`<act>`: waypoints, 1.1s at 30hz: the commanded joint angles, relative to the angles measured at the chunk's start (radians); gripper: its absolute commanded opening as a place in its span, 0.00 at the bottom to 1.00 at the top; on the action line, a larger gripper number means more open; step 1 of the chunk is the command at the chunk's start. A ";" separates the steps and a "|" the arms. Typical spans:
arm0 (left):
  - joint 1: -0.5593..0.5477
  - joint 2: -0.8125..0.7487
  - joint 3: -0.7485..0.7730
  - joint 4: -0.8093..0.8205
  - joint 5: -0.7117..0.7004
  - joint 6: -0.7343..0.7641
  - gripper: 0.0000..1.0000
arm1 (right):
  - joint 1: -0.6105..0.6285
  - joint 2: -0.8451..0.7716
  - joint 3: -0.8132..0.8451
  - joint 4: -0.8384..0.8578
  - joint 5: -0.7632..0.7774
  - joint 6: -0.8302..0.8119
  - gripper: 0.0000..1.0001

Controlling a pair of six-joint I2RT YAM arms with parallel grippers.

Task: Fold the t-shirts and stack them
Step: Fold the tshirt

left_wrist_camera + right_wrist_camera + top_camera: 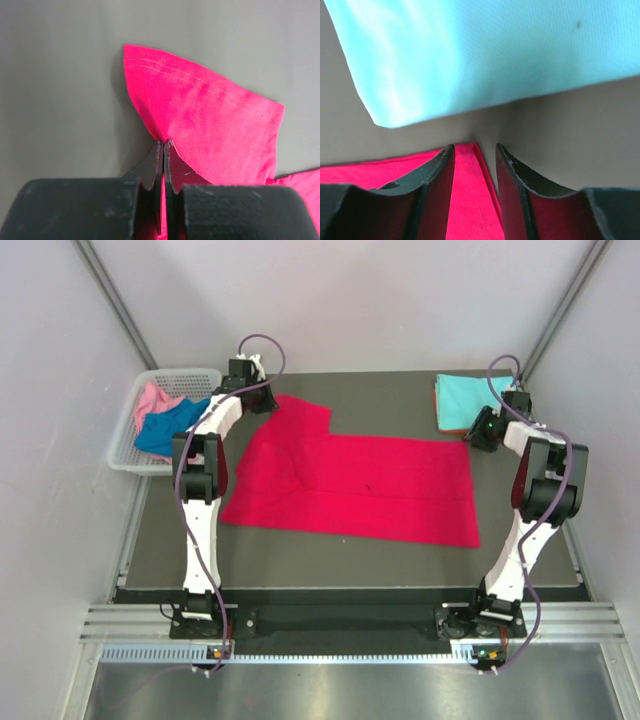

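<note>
**Crimson red t-shirt** (pixel 360 485): one item. It lies spread flat across the middle of the dark table mat (pixel 300 555), long side running left to right. One sleeve reaches toward the far left. In the left wrist view the sleeve's stitched hem shows, and the cloth is drawn into a peak at the grip.

**Left gripper** (pixel 163 145): at the far left part of the shirt. The jaws are pressed together and pinch the edge of the sleeve, and the fabric fans out from the pinch.

**Right gripper** (pixel 475 147): at the shirt's far right corner, near the folded stack. Its fingers (pixel 437 172) stand apart. The red corner lies on the mat in the gap between them, and neither finger is seen pressing on the cloth.

**Light turquoise t-shirt** (pixel 465 395): one item, folded, in the far right corner of the mat. It rests on top of the orange t-shirt.

**Orange t-shirt** (pixel 447 426): one item, under the turquoise one. Only a thin edge shows along the near left side.

**White lattice basket** (pixel 128 462): stands off the far left edge of the mat and holds two crumpled shirts.

**Pink t-shirt** (pixel 152 400): in the basket, on the far side.

**Royal blue t-shirt** (pixel 168 432): in the basket, nearer, touching the pink one.
</note>
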 commanded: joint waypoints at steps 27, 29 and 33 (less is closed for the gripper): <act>0.004 -0.123 -0.075 0.064 -0.005 -0.066 0.00 | 0.002 -0.003 -0.012 0.022 -0.011 0.002 0.17; 0.004 -0.131 -0.078 0.056 -0.007 -0.066 0.00 | 0.001 -0.003 -0.019 0.030 -0.017 0.007 0.10; 0.004 -0.146 -0.086 0.035 -0.013 -0.054 0.00 | 0.001 -0.008 -0.026 0.034 -0.014 0.004 0.00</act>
